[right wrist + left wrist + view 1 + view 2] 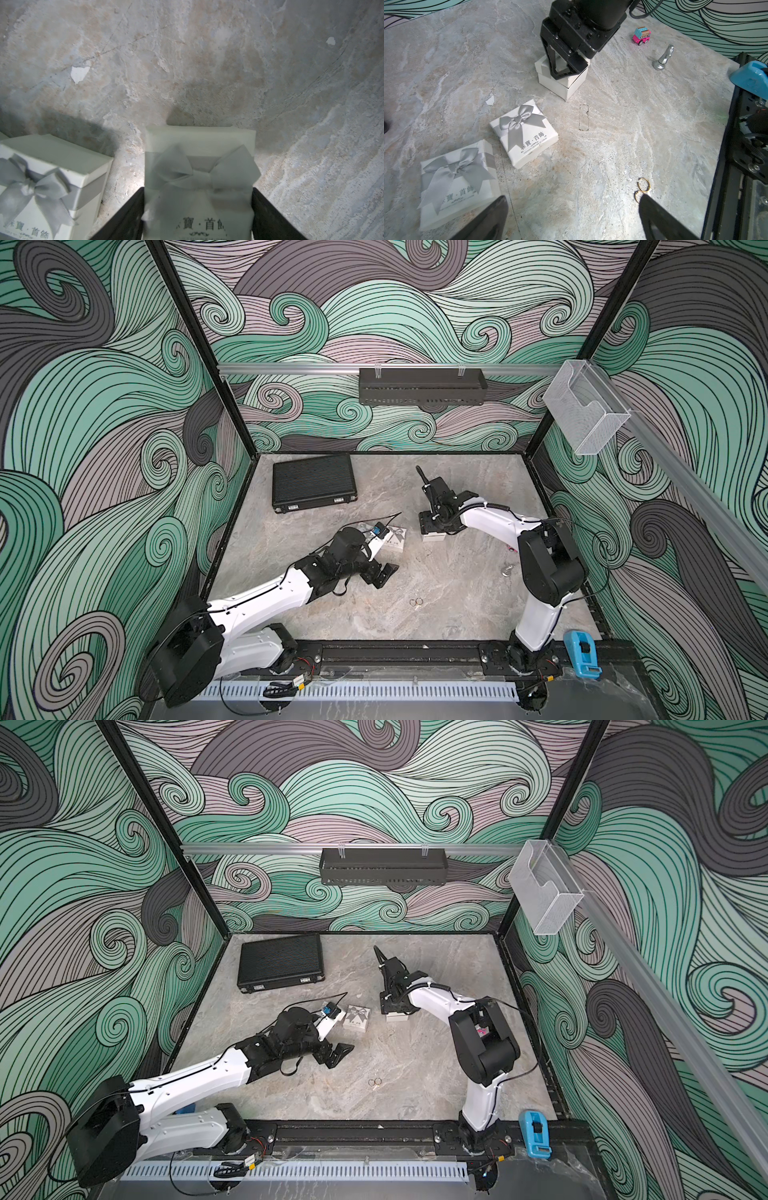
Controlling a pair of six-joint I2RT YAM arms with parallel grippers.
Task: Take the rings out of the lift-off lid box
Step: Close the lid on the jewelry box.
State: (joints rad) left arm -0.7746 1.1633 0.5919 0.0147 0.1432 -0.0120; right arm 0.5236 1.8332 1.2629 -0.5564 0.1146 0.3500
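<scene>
Right gripper (197, 190) — clasping one box (199, 135) of three.

Lab robot cell: wave-printed walls (415, 302)

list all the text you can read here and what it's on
"寶・首飾", first character half under ribbon: white cardboard gift box with grey satin bow
"寶・首飾": the identical white box beside it
"寶・首", cut off: third bowed box, in right hand
Small print beneath: too blurred
</scene>
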